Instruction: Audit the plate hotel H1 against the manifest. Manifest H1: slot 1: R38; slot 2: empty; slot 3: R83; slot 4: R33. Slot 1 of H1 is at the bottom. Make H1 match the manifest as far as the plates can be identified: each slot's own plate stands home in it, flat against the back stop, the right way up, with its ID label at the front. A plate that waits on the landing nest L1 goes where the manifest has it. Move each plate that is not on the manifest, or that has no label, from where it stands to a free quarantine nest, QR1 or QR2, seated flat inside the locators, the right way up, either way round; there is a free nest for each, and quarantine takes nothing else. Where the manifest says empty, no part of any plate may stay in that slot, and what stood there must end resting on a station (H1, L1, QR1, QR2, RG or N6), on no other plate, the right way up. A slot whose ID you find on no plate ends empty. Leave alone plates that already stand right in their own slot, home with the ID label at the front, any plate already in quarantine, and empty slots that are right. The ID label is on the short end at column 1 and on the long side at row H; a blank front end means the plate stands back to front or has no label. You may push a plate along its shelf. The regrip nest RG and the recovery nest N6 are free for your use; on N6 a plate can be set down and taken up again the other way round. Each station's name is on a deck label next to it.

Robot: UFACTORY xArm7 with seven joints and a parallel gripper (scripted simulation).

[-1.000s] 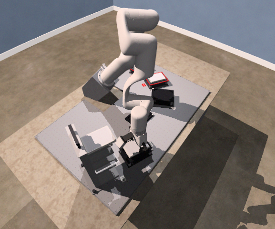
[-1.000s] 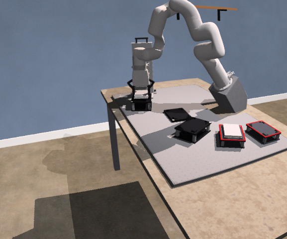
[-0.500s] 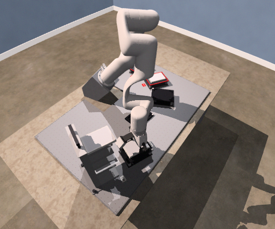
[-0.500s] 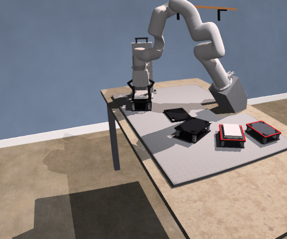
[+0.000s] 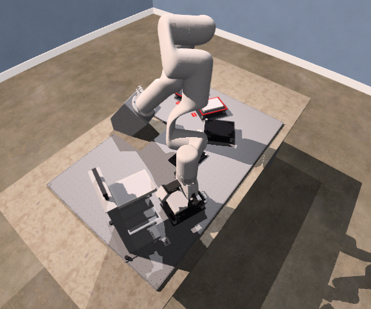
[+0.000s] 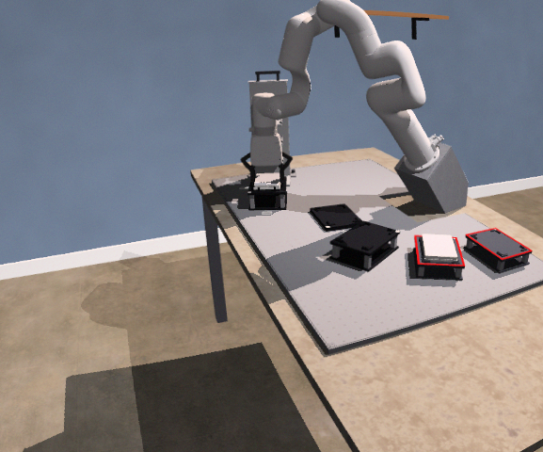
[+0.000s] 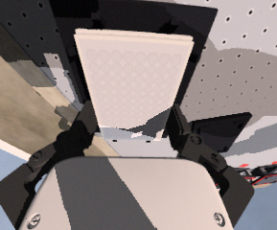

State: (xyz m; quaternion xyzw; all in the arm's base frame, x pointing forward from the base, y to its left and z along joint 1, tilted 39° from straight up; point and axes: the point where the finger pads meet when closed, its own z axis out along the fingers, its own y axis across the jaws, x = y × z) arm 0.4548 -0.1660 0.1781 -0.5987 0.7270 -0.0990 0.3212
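Automated lab bench. A perforated deck plate [image 6: 359, 311] carries black plate nests [image 6: 364, 243], two red-rimmed [image 6: 497, 247]. A shelved plate hotel [image 5: 130, 212] stands at one corner, beside a white well plate [image 7: 133, 81].

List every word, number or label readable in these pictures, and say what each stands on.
None can be read.
Small white deck label beside the black nest under the gripper: too small to read.
Small red deck labels near the red-edged quarantine nests: too small.
White well plate held in the gripper: no ID label shows on the visible face.
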